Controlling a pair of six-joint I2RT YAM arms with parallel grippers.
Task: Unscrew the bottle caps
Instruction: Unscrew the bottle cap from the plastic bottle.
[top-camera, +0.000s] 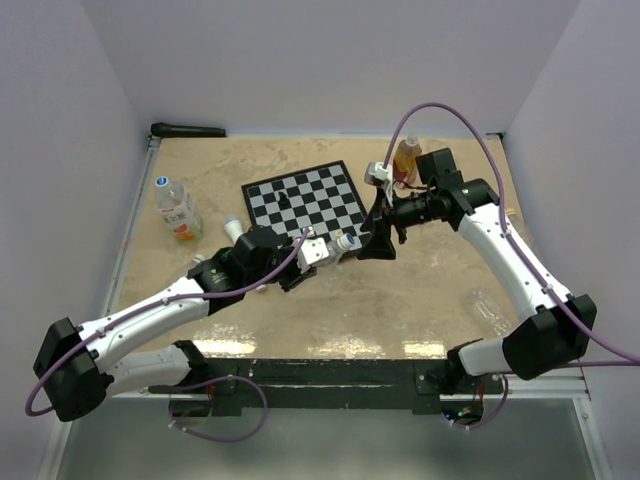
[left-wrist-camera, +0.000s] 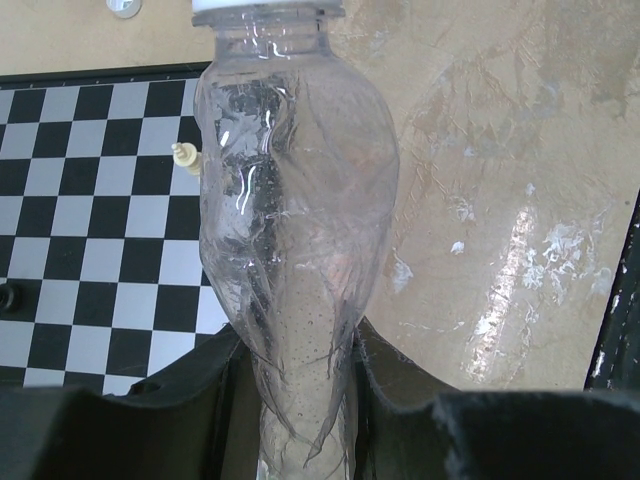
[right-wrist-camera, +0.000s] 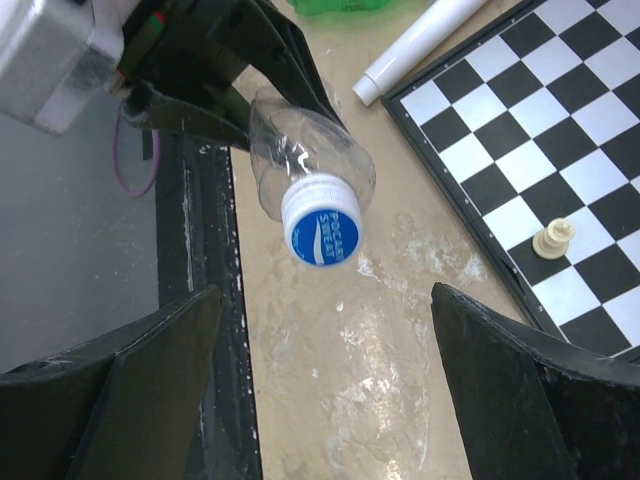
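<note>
Two robot arms are meeting over the middle of a beige desk (top-camera: 400, 310), just in front of a black and white chessboard (top-camera: 303, 195).

The left pincer (top-camera: 318, 252) is gripping a clear bottle (left-wrist-camera: 300, 200) that is crumpled and looks empty. Its dark fingers (left-wrist-camera: 150, 400) are pressing in on the lower body from both sides. The bottle is being held off the desk, lying roughly level, with its neck pointing towards the right arm.

A blue-topped cap (right-wrist-camera: 322, 232) with a white ribbed side is sitting on the neck of this bottle. White lettering on the blue top is reading "Pocari Sweat". From the right wrist camera the cap is facing almost straight at the lens.

The right pincer (right-wrist-camera: 320, 400) is standing wide open. Its two dark fingers (right-wrist-camera: 120, 400) are showing at the lower left and lower right of that view, well apart from the cap and not touching it.

A cream chess piece (right-wrist-camera: 553, 238) is standing on the chessboard near its edge.

On the left of the desk an orange-labelled bottle (top-camera: 175, 208) is standing upright, wearing its own blue cap (top-camera: 162, 182). Another bottle with orange contents (top-camera: 405, 160) is standing at the back right, behind the right arm; its top is too small to make out.
</note>
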